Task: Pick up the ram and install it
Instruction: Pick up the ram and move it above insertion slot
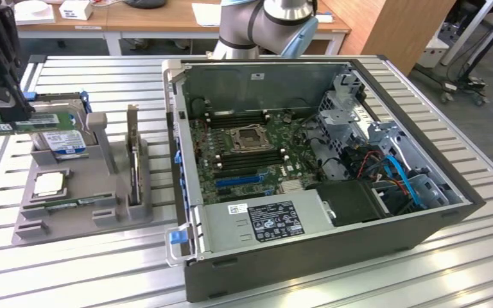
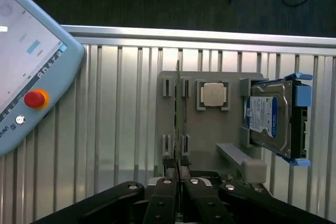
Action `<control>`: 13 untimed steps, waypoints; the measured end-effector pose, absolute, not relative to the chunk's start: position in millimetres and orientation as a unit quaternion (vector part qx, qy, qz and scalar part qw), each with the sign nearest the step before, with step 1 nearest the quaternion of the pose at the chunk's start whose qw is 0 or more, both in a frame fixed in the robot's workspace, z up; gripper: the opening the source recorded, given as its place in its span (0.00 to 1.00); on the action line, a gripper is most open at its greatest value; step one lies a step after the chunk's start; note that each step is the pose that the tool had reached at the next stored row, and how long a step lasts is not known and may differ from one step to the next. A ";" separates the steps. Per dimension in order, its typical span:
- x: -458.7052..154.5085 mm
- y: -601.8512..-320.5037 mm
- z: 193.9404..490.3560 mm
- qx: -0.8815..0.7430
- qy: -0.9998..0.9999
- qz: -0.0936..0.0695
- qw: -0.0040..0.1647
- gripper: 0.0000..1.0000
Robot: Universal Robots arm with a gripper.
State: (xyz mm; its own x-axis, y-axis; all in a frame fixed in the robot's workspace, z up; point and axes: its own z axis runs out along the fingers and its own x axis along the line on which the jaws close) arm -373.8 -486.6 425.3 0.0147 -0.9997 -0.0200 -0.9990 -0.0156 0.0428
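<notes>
Clamping ram, gripper above grey holder.

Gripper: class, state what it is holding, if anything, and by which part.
The gripper is shut on the ram, pinching its two flat faces at the upper long edge.

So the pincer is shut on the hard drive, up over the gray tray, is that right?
Not quite. The pincer is shut on the ram, the thin green stick, not the hard drive, which sits in the gray tray. The exterior view shows this. The pincer is over the tray, as you said.
</notes>
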 end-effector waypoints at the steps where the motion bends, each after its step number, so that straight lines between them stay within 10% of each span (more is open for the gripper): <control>1: -373.8 -486.6 425.4 0.712 -0.702 -0.022 0.008 0.11; 13: -328.9 -486.6 425.6 0.712 -0.702 -0.022 0.008 0.11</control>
